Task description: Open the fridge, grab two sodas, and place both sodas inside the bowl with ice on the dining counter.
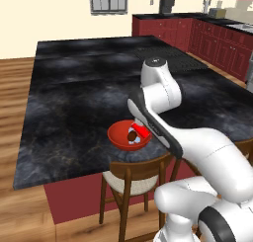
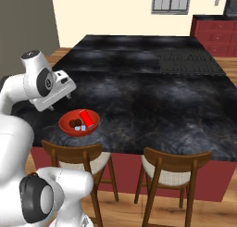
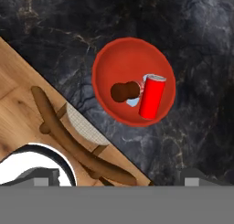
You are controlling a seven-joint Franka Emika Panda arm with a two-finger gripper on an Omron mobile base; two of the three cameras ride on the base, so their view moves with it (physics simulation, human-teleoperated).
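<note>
- In the left base view we see the red bowl [image 1: 129, 136] sitting near the front edge of the black marbled surface [image 1: 74, 98], partly covered by the white arm [image 1: 197, 142] that crosses in front of it.
- Inside the bowl we make out the dark brown bottle [image 1: 132, 136] and a slice of the red can [image 1: 142, 131] lying beside it, with a white ice cube [image 1: 131, 142] at the near rim.
- A wooden chair [image 1: 129, 179] with a pale seat stands just under the surface edge below the bowl; dark red cabinets [image 1: 197, 38] line the far wall.
- In the right base view the bowl [image 2: 79, 122] rests close to the near left corner of the surface [image 2: 139, 91], the can [image 2: 86, 118] lying tilted across it and the bottle [image 2: 74, 124] beside it.
- The robot's hand [image 2: 53, 94] hangs above and to the left of the bowl, apart from it; two chairs [image 2: 76, 161] stand along the front.
- In the hand view we look straight down on the bowl [image 3: 132, 49]: the can [image 3: 151, 97] lies on its side touching the bottle [image 3: 124, 91], over pale ice [image 3: 133, 101].
- The tool [image 3: 117, 178] is spread wide and released, its tips far apart at the bottom corners and grasping nothing.
</note>
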